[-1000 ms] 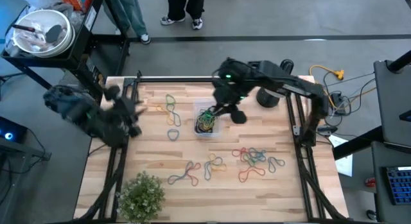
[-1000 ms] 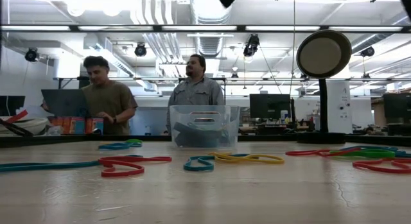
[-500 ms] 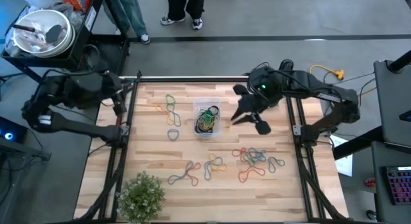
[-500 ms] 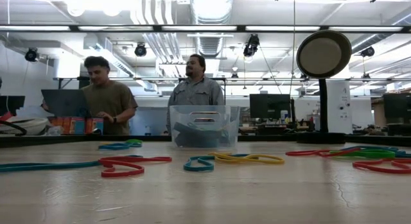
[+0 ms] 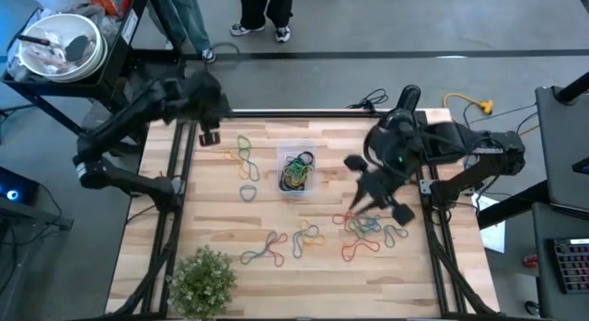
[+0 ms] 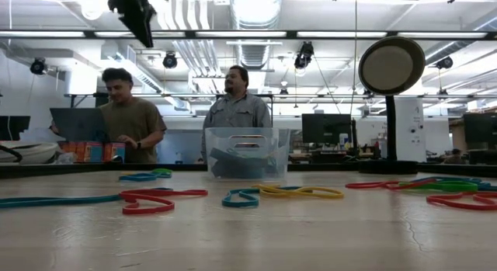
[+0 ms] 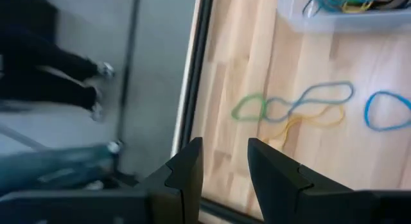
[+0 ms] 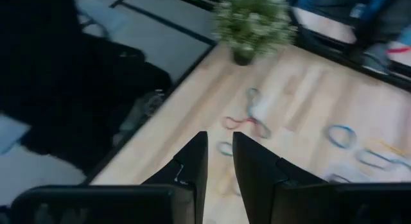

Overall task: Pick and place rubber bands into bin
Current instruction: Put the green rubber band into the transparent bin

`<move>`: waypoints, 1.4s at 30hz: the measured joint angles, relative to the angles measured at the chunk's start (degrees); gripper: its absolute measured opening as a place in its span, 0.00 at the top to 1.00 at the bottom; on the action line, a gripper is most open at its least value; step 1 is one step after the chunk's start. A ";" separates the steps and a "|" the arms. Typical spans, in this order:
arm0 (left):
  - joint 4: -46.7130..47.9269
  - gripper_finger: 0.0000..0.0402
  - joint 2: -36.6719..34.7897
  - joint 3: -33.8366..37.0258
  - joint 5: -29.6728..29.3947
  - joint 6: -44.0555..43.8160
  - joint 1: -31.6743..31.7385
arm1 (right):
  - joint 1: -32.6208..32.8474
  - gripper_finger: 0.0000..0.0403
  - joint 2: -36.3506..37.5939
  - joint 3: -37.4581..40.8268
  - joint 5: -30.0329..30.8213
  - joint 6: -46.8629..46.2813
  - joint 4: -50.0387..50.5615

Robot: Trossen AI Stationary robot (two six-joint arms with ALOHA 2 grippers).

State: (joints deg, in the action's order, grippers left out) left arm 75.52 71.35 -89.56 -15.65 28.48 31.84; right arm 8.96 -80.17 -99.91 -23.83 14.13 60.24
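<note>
The clear bin [image 5: 296, 169] stands mid-table with several rubber bands in it; it also shows in the low view [image 6: 247, 152] and the left wrist view [image 7: 340, 12]. Loose rubber bands lie flat on the wood: a bunch at the near right [image 5: 368, 229], some in the near middle [image 5: 308, 236], others left of the bin [image 5: 246, 157] [image 7: 292, 108]. My left gripper [image 5: 210, 132] [image 7: 225, 166] hangs open and bare over the table's far left corner. My right gripper [image 5: 361, 203] [image 8: 219, 160] hangs over the near-right bunch, a narrow gap between its bare fingers.
A potted plant [image 5: 204, 280] stands at the near left corner. A black round lamp [image 5: 405, 100] [image 6: 392, 65] stands at the far right. Metal frame rails run along the table's edges. Two people [image 6: 237, 108] stand beyond the far edge. A white bowl [image 5: 57, 45] sits off-table.
My right gripper has swung away from above the bin toward the table's right and near edges, ending over the near-right bunch of bands. My left gripper has swung from over the left edge to the far left corner, turning as it went. No band has moved.
</note>
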 joint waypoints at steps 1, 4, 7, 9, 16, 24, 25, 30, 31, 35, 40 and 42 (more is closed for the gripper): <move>0.01 0.73 0.77 0.17 1.60 1.68 2.80 | 1.53 0.83 0.08 0.04 0.09 -0.40 0.01; -0.59 0.73 4.31 0.44 6.40 3.89 9.33 | 6.70 0.83 0.38 0.06 4.80 -2.19 -0.08; -1.17 0.73 6.55 0.44 12.93 6.50 15.33 | 11.58 0.83 0.82 0.06 12.48 -5.31 -0.63; -1.88 0.73 8.26 0.45 16.03 8.61 18.69 | 14.39 0.83 1.18 0.06 17.55 -7.46 -0.87; -2.57 0.73 17.51 0.81 20.16 10.96 22.72 | 21.09 0.83 1.68 0.06 28.96 -13.86 -0.80; -1.34 0.73 26.42 -1.55 23.49 6.39 22.33 | 25.03 0.83 1.34 0.75 31.72 -15.69 -1.05; -0.12 0.73 26.73 -2.17 23.85 5.59 22.33 | 25.34 0.83 1.36 0.84 32.16 -15.69 -0.97; 5.51 0.73 25.39 -5.12 24.06 4.28 22.21 | 26.04 0.83 1.43 1.23 33.04 -14.79 -0.65; 6.00 0.73 24.65 -5.51 24.10 3.80 22.16 | 26.06 0.83 1.45 1.44 33.04 -14.47 -0.61; 7.33 0.73 20.08 -5.77 25.02 3.05 22.09 | 26.06 0.83 1.60 2.51 33.00 -14.14 -0.46; 7.91 0.73 16.02 -5.77 31.76 -6.48 22.09 | 26.06 0.83 1.80 3.43 33.00 -14.14 -0.37; 7.99 0.73 15.37 -5.64 33.16 -12.33 21.72 | 26.06 0.83 1.80 3.43 33.00 -14.14 -0.43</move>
State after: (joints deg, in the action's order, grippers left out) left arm 83.51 86.72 -95.20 17.51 16.15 53.56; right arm 35.03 -78.37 -96.49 9.17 -0.01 59.82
